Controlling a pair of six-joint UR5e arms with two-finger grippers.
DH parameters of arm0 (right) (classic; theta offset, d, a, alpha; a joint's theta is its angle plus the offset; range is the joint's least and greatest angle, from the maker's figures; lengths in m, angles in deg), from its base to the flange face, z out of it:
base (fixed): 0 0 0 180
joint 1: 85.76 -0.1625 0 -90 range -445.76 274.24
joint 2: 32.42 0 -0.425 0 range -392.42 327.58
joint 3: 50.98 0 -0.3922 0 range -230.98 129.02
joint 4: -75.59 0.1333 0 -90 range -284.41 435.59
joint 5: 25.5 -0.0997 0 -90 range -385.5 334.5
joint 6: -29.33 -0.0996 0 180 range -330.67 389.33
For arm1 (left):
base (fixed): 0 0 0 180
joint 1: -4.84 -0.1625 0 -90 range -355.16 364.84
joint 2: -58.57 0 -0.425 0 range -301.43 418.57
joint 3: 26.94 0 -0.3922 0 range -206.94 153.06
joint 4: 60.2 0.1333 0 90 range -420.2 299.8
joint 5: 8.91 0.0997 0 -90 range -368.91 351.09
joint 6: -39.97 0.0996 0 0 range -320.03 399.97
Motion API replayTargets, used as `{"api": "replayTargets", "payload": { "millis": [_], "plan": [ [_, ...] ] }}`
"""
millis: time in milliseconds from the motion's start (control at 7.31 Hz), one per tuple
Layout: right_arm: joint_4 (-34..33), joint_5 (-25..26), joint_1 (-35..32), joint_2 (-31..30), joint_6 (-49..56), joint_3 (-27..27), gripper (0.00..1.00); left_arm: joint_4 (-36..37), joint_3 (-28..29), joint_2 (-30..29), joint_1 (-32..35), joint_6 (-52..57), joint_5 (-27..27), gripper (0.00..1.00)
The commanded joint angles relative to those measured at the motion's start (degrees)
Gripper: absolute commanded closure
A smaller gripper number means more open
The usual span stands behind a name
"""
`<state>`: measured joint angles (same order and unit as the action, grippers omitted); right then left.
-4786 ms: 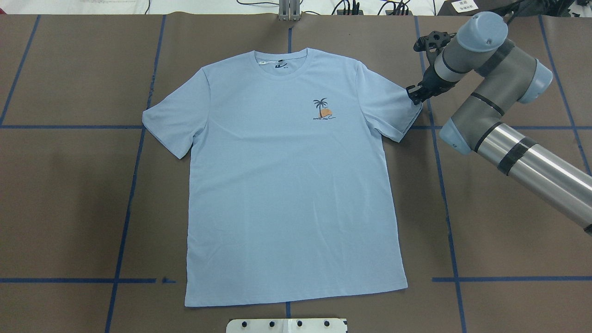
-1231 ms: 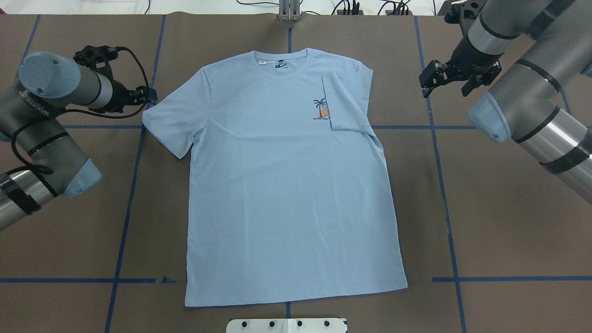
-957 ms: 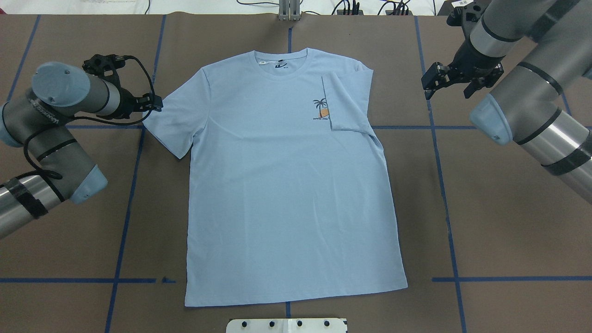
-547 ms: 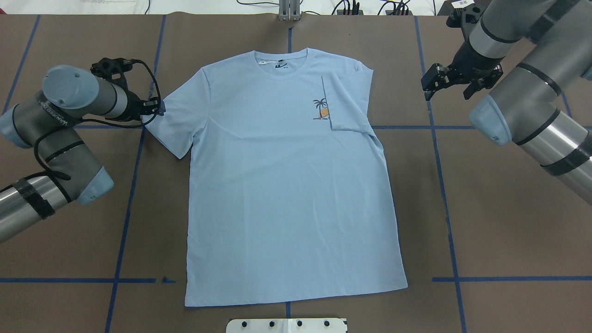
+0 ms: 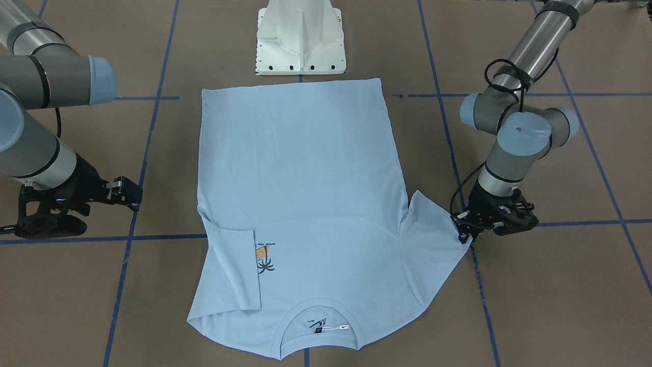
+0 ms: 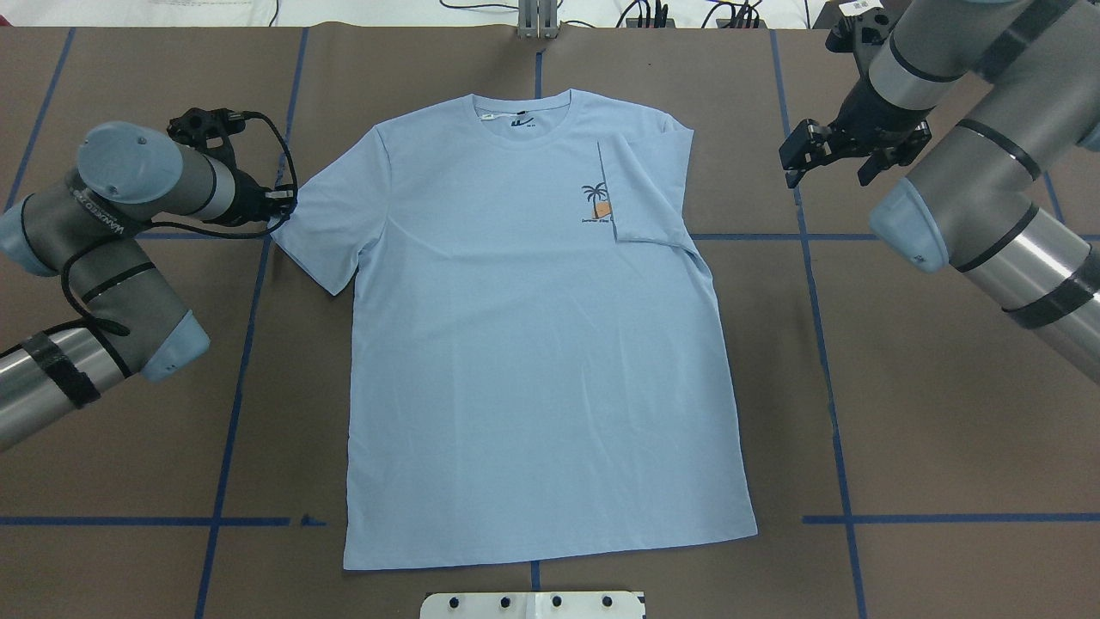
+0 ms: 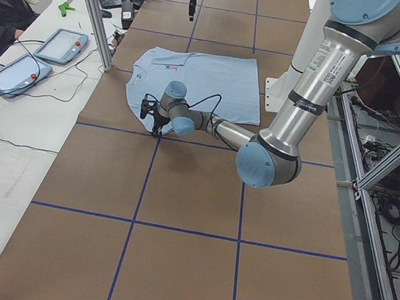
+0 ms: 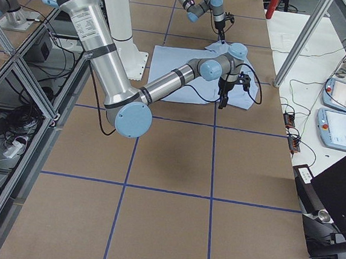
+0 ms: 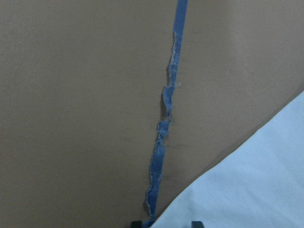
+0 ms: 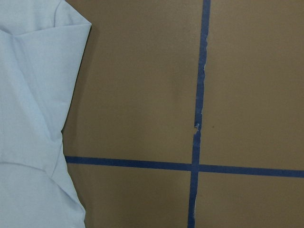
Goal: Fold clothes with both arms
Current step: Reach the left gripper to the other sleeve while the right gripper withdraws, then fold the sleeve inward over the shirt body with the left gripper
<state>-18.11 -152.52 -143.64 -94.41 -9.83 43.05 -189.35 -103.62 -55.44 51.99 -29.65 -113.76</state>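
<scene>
Tiny dark lettering beneath the palm print (image 6: 595, 205) on the T-shirt (image 6: 533, 361), illegible, lettering along the left arm (image 6: 96, 225), unreadable, neck label (image 6: 521, 123) mark indecipherable

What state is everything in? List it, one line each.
T-shirt: laid flat, front up.
Right-side sleeve: folded inward over the chest.
Left-side sleeve: spread out, unfolded.
Left gripper: closing, at the left-side sleeve's edge.
Right gripper: open, clear of the shirt.

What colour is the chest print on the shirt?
The print is a dark navy palm with an orange patch, on the light blue shirt. It shows best in the overhead view.
</scene>
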Motion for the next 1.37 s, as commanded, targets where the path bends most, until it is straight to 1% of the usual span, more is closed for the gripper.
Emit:
{"api": "replayTargets", "payload": {
  "millis": [0,137,273,410,547,684,820,957,1094,1231],
  "plan": [
    [0.10,0.20,0.05,-0.14,0.04,0.27,0.00,1.27,-2.67,0.27,0.22,-0.07,-0.17,1.00],
    [0.10,0.20,0.05,-0.32,0.04,0.53,0.00,4.76,-4.43,-0.42,-0.04,-0.77,-0.18,1.00],
    [0.10,0.20,0.05,-0.58,-0.05,0.80,0.00,9.23,-6.44,-2.95,-0.21,-4.25,-0.35,1.00],
    [0.10,0.20,0.05,-0.67,-0.13,1.67,0.00,13.62,-5.51,-8.29,-2.04,-10.90,-0.35,1.00],
    [0.10,0.20,0.05,-0.76,-0.66,1.77,0.00,15.15,-0.19,-15.56,-3.28,-14.45,-0.26,1.00],
    [0.10,0.20,0.05,-1.11,-0.84,1.85,0.00,14.12,9.61,-23.47,-4.25,-17.44,-0.09,1.00],
    [0.10,0.20,0.05,-1.20,-0.75,1.68,0.00,9.93,17.62,-29.29,-5.04,-17.82,-0.09,1.00],
    [0.10,0.28,0.05,-1.37,-0.75,1.68,0.00,5.97,19.53,-29.69,-5.05,-17.91,0.00,1.00],
    [0.10,0.28,0.05,-1.38,-0.75,1.68,0.00,5.59,19.55,-29.52,-4.96,-17.91,0.00,1.00],
    [0.10,0.28,0.14,-1.38,-0.66,1.42,0.00,4.54,19.55,-29.52,-4.96,-17.65,0.00,0.60]
  ]
}}
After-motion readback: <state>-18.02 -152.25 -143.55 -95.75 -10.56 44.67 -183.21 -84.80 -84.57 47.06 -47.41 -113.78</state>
